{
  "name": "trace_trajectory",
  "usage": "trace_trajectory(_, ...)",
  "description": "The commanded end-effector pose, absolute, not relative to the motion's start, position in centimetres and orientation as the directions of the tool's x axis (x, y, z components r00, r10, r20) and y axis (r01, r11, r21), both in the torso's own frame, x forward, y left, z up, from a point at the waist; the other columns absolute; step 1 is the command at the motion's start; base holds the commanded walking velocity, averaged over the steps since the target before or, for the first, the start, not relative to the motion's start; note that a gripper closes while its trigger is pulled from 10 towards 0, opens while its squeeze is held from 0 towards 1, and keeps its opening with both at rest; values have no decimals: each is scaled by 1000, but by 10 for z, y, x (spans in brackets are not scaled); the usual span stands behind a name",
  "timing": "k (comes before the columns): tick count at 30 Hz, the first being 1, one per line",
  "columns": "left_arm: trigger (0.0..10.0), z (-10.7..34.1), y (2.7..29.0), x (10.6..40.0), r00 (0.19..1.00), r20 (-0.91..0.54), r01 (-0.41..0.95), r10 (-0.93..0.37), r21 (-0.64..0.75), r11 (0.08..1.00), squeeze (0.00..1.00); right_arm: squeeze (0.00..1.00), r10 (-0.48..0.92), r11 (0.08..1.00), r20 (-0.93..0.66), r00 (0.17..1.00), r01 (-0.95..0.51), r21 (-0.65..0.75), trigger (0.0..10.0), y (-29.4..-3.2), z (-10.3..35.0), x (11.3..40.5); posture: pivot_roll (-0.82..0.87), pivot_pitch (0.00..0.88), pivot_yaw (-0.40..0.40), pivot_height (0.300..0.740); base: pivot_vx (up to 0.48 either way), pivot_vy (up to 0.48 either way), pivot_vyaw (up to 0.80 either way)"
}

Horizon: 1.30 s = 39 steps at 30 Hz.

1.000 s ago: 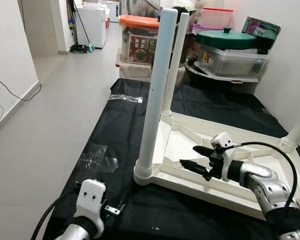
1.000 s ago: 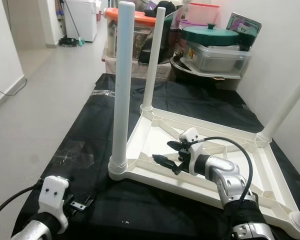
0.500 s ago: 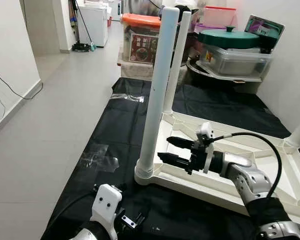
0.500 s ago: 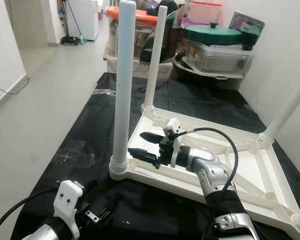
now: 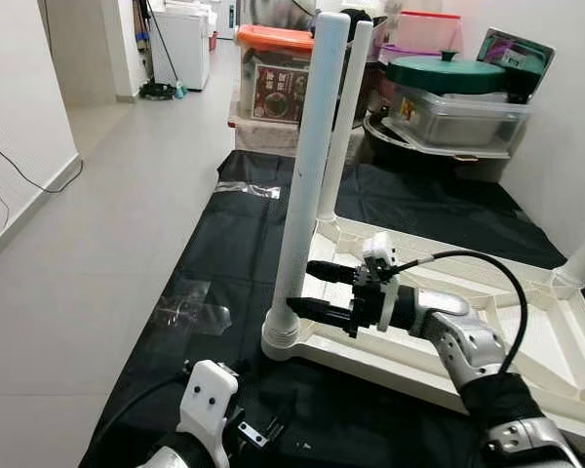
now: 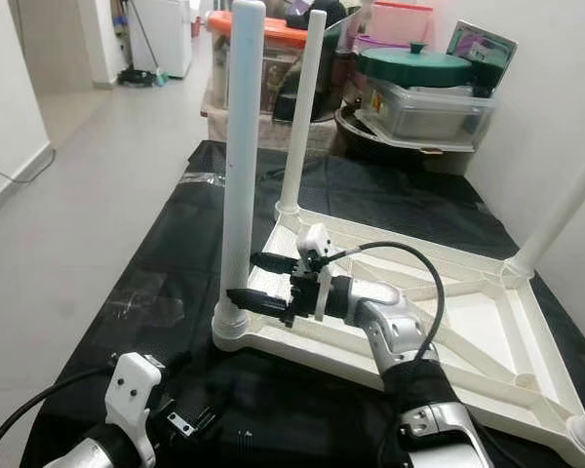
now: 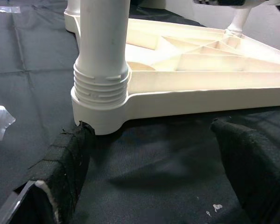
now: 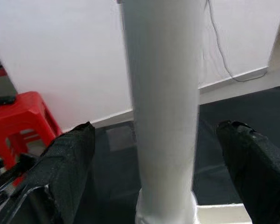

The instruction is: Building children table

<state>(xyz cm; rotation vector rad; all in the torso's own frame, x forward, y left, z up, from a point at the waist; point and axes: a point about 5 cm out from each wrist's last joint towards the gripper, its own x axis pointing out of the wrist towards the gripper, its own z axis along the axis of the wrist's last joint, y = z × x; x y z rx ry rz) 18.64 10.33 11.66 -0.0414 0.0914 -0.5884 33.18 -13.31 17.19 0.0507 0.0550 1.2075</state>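
Upturned table top [image 5: 526,322] lies on black sheet [image 5: 224,253]. R gripper [image 5: 310,289] at near-corner leg [image 5: 307,175], fingers apart either side — contact hard to tell. L gripper [image 7: 154,182] at 7 o'clock, fingers spread, by leg socket [image 7: 101,100] — arm mostly cut off.

The near table leg [image 8: 161,107] is cut off at the top edge.

A black sheet [image 5: 224,273] covers the work table. On the sheet lies the white table [image 5: 526,322], upside down, legs up, with clear plastic wrap [image 5: 190,310] beside it.
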Motion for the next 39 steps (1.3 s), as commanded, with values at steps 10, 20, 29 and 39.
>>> trace_trajectory(10, 10000, 119, 96, 185, 808, -64, 582, -585, -63, 811, 0, 0, 940, 340, 27, 341, -940, 39, 10000, -108, 179, 339, 241, 0, -131, 740, 0, 0, 0)
trace_trajectory(20, 10000, 120, 95, 184, 810, -62, 581, -584, -58, 812, 0, 0, 945, 322, 57, 323, -946, 29, 10000, -91, 183, 344, 251, 0, -141, 740, 0, 0, 0)
trace_trajectory(29, 10000, 121, 95, 183, 809, -64, 582, -585, -57, 811, 0, 0, 935, 344, 78, 345, -939, 23, 8706, -87, 186, 348, 251, 0, -142, 740, 0, 0, 0)
trace_trajectory(39, 10000, 121, 95, 183, 809, -66, 581, -584, -53, 812, 0, 0, 935, 344, 78, 346, -938, 39, 0, -83, 180, 346, 250, 0, -140, 740, 0, 0, 0)
